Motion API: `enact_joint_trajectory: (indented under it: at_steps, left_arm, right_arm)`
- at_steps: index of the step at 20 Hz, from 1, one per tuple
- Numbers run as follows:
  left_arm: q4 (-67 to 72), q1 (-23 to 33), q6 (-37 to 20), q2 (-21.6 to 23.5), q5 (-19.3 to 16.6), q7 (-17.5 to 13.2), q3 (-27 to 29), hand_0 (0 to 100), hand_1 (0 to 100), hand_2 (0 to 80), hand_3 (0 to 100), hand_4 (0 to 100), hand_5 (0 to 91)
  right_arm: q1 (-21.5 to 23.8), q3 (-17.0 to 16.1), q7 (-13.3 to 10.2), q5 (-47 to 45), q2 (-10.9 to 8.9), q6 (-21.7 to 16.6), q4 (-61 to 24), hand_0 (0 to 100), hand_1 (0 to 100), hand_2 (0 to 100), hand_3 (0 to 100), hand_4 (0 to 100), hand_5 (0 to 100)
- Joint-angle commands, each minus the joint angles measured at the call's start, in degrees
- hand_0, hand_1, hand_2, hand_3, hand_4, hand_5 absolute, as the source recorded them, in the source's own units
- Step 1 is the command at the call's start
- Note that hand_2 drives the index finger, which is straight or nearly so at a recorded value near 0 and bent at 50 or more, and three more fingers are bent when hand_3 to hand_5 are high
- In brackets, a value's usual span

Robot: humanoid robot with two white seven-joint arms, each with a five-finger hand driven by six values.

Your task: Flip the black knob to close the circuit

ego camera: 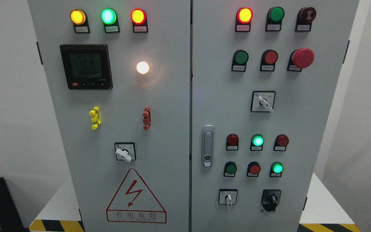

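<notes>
Black knob [271, 197] low on the cabinet's [172, 96] right door, handle roughly upright; no fingers visible, state unknown.

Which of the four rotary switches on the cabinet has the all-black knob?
The black rotary knob at the right door's bottom right corner. The other three switches have white handles on square faceplates.

White walls [8, 96] flank hazard-striped floor edging [56, 225].
</notes>
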Motion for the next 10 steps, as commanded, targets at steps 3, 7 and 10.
enact_joint_trajectory:
  at_steps: [3,7,10]
  left_arm:
    - [1.23,0.00,-0.25,0.00,-1.23,-0.29,-1.23,12,56,0.0,0,0,0.0]
    - [1.23,0.00,-0.33,0.00,-1.23,-0.29,-1.23,12,56,0.0,0,0,0.0]
    - [1.23,0.00,-0.25,0.00,-1.23,-0.29,-1.23,12,56,0.0,0,0,0.0]
  right_arm:
    - [-0.06,-0.06,0.14,-0.01,0.10,-0.05,2.41,0,17,0,0,0,0]
    - [-0.15,-0.15,0.22,-0.01,0.10,-0.13,2.23,0,17,0,0,0,0]
    - [-1.29,-0.15,1.79,-0.10,0.19,-0.66,2.14,0,17,0,0,0,0]
